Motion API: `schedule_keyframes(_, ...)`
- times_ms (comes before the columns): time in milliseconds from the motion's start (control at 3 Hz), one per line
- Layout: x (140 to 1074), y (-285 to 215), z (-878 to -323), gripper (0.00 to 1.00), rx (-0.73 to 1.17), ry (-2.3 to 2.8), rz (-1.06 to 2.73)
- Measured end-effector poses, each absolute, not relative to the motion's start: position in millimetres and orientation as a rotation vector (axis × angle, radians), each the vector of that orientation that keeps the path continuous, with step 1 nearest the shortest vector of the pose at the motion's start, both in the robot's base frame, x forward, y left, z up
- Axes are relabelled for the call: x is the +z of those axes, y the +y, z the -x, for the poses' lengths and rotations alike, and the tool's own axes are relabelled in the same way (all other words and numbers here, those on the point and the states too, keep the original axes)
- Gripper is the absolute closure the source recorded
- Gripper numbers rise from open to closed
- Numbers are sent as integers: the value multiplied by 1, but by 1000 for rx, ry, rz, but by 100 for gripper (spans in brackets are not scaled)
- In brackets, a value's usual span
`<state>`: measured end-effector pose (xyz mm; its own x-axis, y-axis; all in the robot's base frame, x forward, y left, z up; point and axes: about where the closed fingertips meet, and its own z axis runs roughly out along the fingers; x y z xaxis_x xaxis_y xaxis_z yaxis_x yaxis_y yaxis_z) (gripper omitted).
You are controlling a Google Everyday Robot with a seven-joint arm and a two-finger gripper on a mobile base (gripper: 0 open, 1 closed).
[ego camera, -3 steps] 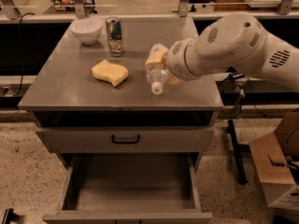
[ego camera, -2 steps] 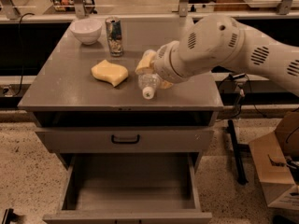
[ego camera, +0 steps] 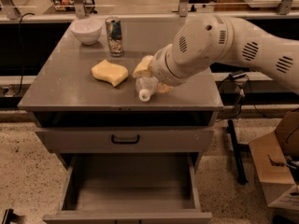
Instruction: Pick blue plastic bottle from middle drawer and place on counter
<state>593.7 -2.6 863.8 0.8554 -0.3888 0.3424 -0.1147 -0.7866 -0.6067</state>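
Your gripper (ego camera: 153, 77) sits just right of the frame's centre, over the front part of the counter (ego camera: 60, 85). Its two pale yellow fingers (ego camera: 142, 67) are opening on either side of the bottle (ego camera: 145, 89). The grip was taken across the body, which leaves the white cap free and pointing down toward the lower left. The bottle is tilted rather than upright, and you cannot tell from here whether its cap end touches the counter or is just above it.

The bottle is clear, thin-walled plastic, so it will likely flex under a squeeze, and being round it may roll as you let it go on its side.

The drawer (ego camera: 135, 190) at the bottom of the frame is pulled out, a shallow grey metal tray, so the picking seems done and the setting down is the step in hand.

The counter is smooth, slightly glossy grey. A soft, wavy-edged yellow sponge (ego camera: 110, 72) lies just left of the bottle. A shiny can (ego camera: 114, 35) and a white bowl (ego camera: 86, 30) stand further back, in the upper left.
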Motion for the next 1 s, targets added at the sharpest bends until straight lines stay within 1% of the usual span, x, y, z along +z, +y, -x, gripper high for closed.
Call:
schedule_keyframes(333,865,2,-591,0,-589,381,2419)
schedule_keyframes(667,865,5,-589,0,-562,391,2405)
schedule_keyframes(1000,869,-4,-589,0,-544,416,2368)
